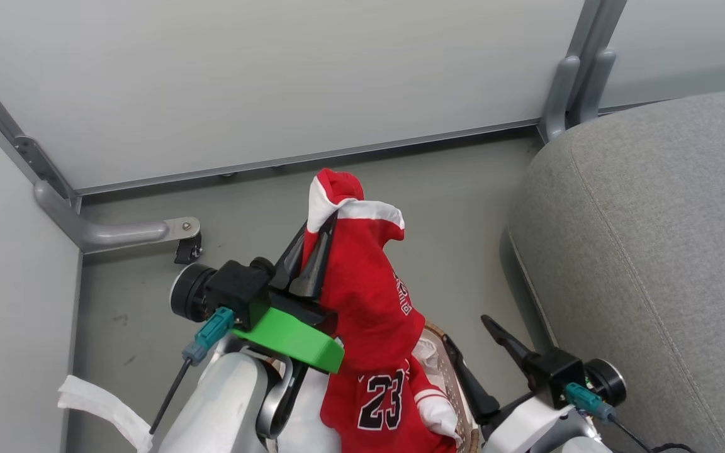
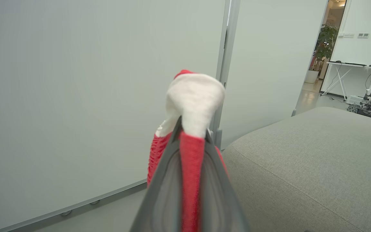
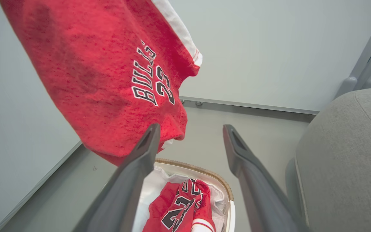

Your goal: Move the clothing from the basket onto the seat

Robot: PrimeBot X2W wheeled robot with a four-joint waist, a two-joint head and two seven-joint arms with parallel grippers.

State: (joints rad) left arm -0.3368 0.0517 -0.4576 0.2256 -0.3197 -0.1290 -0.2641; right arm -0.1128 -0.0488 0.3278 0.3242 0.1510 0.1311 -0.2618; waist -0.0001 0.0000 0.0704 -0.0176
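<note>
My left gripper (image 1: 321,234) is shut on a red garment (image 1: 369,302) by its white-trimmed edge and holds it up above the basket. The left wrist view shows that gripper (image 2: 193,129) pinching the red and white cloth (image 2: 194,100). In the right wrist view the lifted garment (image 3: 108,80) hangs free and reads "BULLS 23". The red jersey (image 1: 381,402) with a large "23" lies in the basket (image 1: 444,352) on a white liner (image 3: 153,183). My right gripper (image 1: 466,330) stands open beside the basket rim (image 3: 198,170), holding nothing. The grey seat (image 1: 652,251) rises to the right.
White partition panels (image 1: 274,82) enclose the corner, with metal feet (image 1: 123,234) and a post (image 1: 573,88) on the grey floor. A white strip of cloth or paper (image 1: 98,402) lies at lower left. Bare floor (image 1: 457,207) separates the basket from the seat.
</note>
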